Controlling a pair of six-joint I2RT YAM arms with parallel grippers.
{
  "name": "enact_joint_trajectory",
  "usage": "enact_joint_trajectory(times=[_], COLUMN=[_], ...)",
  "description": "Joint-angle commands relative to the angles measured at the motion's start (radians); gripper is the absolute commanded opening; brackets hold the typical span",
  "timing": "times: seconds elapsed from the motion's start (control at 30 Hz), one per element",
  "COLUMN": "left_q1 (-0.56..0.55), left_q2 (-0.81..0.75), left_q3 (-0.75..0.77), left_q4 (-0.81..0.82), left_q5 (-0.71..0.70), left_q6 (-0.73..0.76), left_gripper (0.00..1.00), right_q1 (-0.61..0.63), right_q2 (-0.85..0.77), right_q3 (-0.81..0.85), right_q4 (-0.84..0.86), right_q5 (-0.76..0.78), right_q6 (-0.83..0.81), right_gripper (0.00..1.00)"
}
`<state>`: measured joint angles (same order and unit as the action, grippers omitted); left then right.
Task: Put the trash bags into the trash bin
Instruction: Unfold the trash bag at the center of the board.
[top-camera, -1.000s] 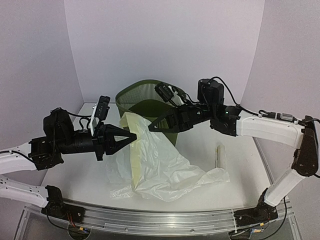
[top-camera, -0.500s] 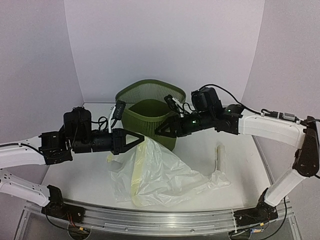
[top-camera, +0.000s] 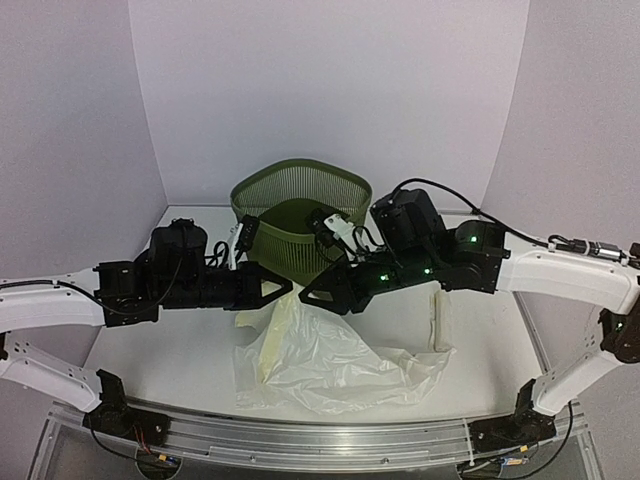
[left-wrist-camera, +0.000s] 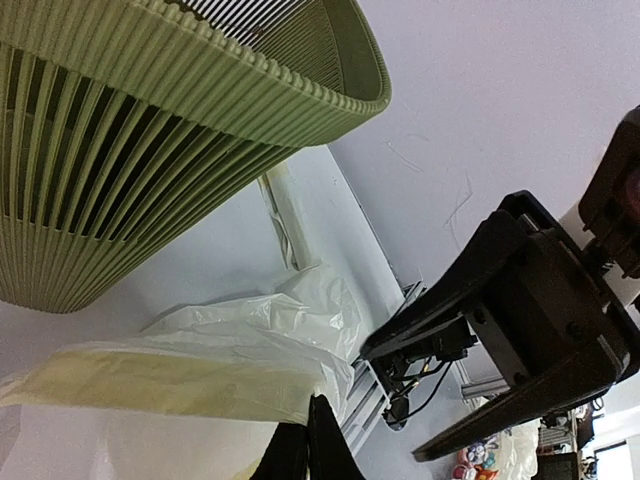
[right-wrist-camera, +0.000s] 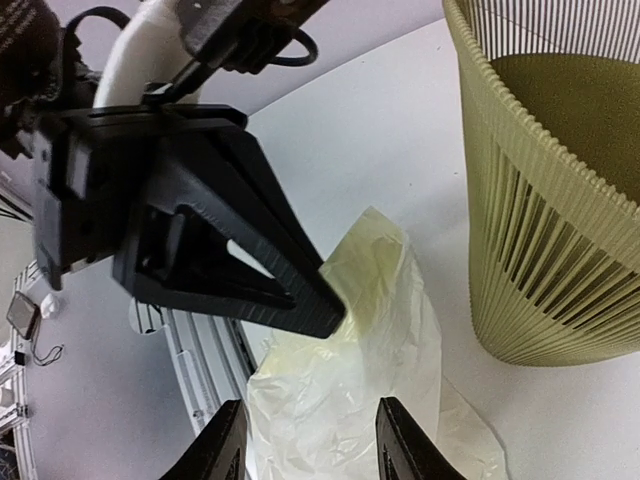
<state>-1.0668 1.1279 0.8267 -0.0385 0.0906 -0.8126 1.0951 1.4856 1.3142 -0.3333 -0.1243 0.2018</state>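
Early stage of loading the bag (top-camera: 335, 362) into the bin (top-camera: 262, 186): the film is held up off the table (top-camera: 180, 350), and none of it has yet crossed the rim. The left gripper (top-camera: 284, 288) is closed on an upper fold of the bag, which rises to a peak at the fingertips, as the right wrist view shows. Below that peak the film hangs and spreads in crinkled folds over the table, in front of the bin and near its wall, but wholly outside it. The right gripper (top-camera: 307, 298) has its jaws apart with nothing between them, its tips just beside those of the left gripper and directed at the same raised part of the film. A pale roll (top-camera: 437, 316) lies on the table to the right of the bag. Both arms reach inward from their own sides with forearms nearly level, so that the two grippers meet nose to nose above the bag, apparently below the rim. The next move probably calls for the right jaws to close on a second point of the film near the left grip. The two arms would then have to lift well above the rim and carry the bag back over the opening. Because the spread film looks wider than the bin, loose folds may catch on the rim or end up draped outside.
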Motion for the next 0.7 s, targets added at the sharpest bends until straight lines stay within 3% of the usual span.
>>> enact_joint_trajectory(times=[0.0,0.4,0.43,0.57,0.67], left_q1=[-0.001,-0.001,-0.001,-0.001,0.000], left_q2=[0.013,0.033,0.034,0.030,0.032], left_q3=[0.064,0.067,0.068,0.070,0.079], left_q4=[-0.030,-0.053,-0.058,-0.083,-0.112], left_q5=[-0.019,-0.001,-0.005,-0.034,-0.059], left_q6=[-0.074,-0.130,-0.134,-0.144,-0.151], left_gripper=[0.00,0.00,0.00,0.00,0.00], right_q1=[0.028,0.097,0.100,0.103,0.103], right_q2=[0.065,0.172,0.171,0.166,0.148], right_q3=[0.057,0.129,0.128,0.121,0.103], right_q4=[-0.021,-0.016,-0.016,-0.016,-0.016], right_q5=[0.137,0.252,0.256,0.257,0.286], right_q6=[-0.043,-0.072,-0.072,-0.068,-0.053], right_gripper=[0.43,0.38,0.35,0.03,0.00])
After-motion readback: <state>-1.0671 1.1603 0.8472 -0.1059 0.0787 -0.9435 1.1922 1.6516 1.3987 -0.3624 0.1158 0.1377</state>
